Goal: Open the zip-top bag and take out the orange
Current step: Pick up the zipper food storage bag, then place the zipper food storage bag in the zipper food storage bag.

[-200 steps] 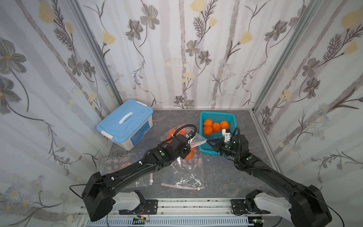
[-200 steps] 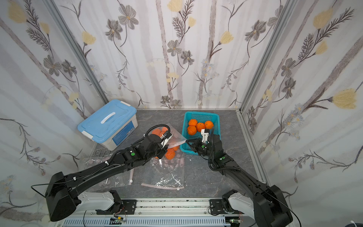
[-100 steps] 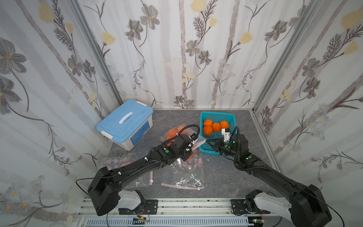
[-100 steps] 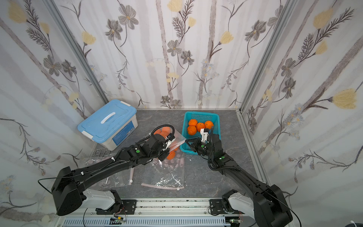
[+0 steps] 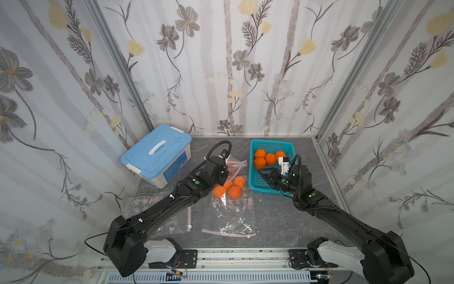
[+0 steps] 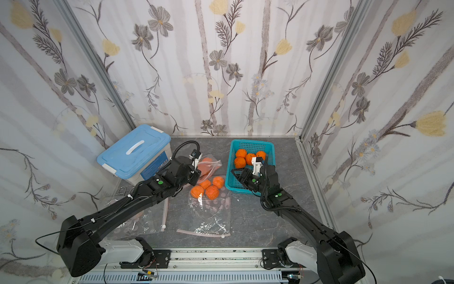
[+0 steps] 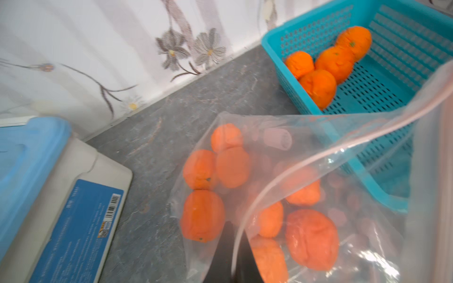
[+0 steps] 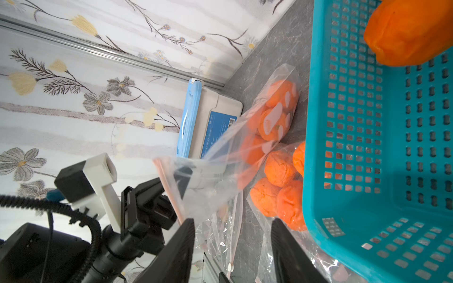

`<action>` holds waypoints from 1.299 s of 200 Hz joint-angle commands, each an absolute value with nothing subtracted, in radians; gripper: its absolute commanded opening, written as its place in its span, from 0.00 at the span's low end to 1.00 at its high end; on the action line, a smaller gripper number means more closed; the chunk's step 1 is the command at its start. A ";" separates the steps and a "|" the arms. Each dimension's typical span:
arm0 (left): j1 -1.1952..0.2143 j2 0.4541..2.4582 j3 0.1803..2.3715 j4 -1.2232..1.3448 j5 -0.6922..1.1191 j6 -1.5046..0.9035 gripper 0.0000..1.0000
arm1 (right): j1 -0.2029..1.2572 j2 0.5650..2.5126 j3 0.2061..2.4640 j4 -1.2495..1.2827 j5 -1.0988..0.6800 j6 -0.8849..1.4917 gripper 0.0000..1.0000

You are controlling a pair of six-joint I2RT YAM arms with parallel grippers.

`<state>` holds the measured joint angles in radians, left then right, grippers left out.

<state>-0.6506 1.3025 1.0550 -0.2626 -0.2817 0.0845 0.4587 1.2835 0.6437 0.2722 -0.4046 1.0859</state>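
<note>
"Which step is this?"

"Opening, I'd say. The left gripper (image 8: pixel 169 180) is clamped on the zip lip of the bag (image 8: pixel 220 152) and holds it raised. The oranges (image 7: pixel 201 169) sit inside, low on the worktop (image 7: pixel 152 137)."

"And the right gripper (image 8: pixel 232 232)?"

"Jaws apart, empty, over the basket (image 8: pixel 311 147). Next it should pinch the opposite lip and pull gently, because the film is slippery."

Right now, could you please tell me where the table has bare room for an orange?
Bare table: the back strip between the box and the basket, and the front patch between the flat bag and the right arm. Crowded: the middle, with oranges and the held bag.
</note>
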 commanded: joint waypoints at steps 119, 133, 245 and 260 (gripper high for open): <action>-0.600 1.137 1.495 -0.801 -0.024 0.005 0.00 | 0.436 1.217 0.621 0.264 -0.406 0.896 0.41; -0.643 1.098 1.405 -0.817 0.005 -0.063 0.00 | 0.436 1.210 0.627 0.248 -0.414 0.875 0.40; -0.912 1.333 0.787 0.035 0.153 -0.463 0.00 | 0.446 1.176 0.495 0.254 -0.456 0.841 0.35; -0.910 1.429 0.848 0.019 0.189 -0.474 0.00 | 0.459 1.151 0.488 0.255 -0.476 0.817 0.35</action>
